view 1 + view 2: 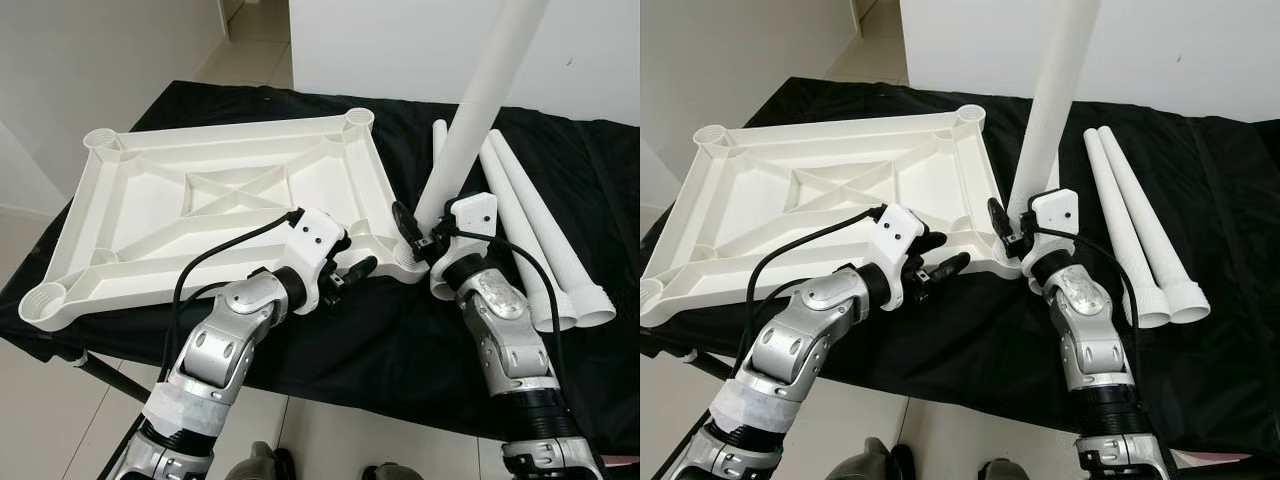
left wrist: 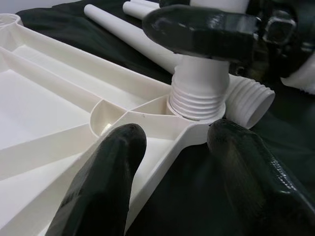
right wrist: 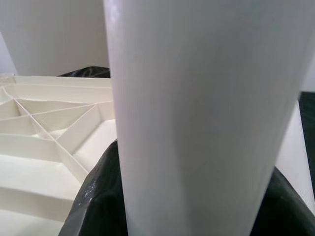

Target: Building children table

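Note:
A white tabletop (image 1: 150, 215) lies upside down on a table draped in black cloth. A long white leg (image 1: 480, 90) stands upright in the tabletop's near right corner socket, its threaded end (image 2: 197, 98) partly in. My right gripper (image 1: 415, 237) is shut on the leg just above the socket, and the leg (image 3: 197, 113) shows very close in the right wrist view. My left gripper (image 1: 348, 262) is open at the tabletop's near edge just left of that corner. Its fingers (image 2: 103, 182) straddle the rim without pressing it.
Spare white legs (image 1: 545, 235) lie side by side on the cloth to the right of the upright leg, wide ends toward me. The table's near edge (image 1: 400, 420) is close in front of my arms. White walls and a tiled floor lie beyond.

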Motion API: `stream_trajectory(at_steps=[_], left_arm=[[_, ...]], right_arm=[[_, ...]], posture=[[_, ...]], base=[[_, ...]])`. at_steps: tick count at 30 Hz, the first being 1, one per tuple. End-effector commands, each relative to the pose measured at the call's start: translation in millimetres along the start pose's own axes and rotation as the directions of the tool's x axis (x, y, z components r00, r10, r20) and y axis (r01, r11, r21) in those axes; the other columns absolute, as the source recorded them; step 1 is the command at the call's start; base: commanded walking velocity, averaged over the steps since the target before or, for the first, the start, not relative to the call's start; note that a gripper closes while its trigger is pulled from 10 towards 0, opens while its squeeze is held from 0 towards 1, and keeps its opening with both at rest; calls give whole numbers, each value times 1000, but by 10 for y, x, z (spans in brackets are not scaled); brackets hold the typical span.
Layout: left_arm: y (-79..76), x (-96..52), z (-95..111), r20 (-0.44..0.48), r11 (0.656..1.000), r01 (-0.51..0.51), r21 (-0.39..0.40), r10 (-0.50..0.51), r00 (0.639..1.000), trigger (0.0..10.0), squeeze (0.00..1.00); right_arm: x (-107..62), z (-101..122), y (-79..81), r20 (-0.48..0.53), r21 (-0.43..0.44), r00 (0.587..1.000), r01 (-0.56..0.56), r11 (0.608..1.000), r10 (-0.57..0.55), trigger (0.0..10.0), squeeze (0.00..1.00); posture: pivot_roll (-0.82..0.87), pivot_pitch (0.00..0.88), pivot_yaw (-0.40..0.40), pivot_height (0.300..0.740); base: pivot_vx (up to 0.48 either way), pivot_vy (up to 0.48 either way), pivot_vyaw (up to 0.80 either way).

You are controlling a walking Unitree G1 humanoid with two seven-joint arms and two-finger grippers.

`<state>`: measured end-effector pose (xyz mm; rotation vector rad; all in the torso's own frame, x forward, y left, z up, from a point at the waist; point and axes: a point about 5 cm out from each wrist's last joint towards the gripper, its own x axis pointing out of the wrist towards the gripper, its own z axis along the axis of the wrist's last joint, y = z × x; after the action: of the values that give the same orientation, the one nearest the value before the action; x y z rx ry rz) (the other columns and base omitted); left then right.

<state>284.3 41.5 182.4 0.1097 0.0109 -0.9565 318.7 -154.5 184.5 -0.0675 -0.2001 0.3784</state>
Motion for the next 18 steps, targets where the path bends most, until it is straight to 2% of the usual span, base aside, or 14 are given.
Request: stream_trajectory(at_steps=[1, 7, 13, 18], left_arm=[[-23, -5, 5, -6, 1000, 5, 4, -5, 1000, 10000, 0], [-25, -16, 3, -7, 1000, 0, 0, 0, 1000, 10000, 0], [-16, -17, 3, -7, 1000, -7, -1, 7, 1000, 10000, 0], [-9, -19, 5, -7, 1000, -11, -2, 11, 1000, 10000, 0]], right_arm=[[-39, -243, 39, -118, 79, 993, 10, 997, -1, 10000, 0], [-37, -295, 28, -145, 82, 989, 37, 996, -25, 10000, 0], [-85, -283, 106, -116, 21, 993, -11, 1000, 13, 10000, 0], [-125, -289, 147, -101, 32, 995, -6, 999, 9, 10000, 0]], posture=[[-102, 111, 72, 740], [-101, 111, 71, 740], [-100, 115, 69, 740], [-101, 121, 71, 740]], base=[[0, 0, 0], [0, 0, 0], [0, 0, 0], [0, 0, 0]])
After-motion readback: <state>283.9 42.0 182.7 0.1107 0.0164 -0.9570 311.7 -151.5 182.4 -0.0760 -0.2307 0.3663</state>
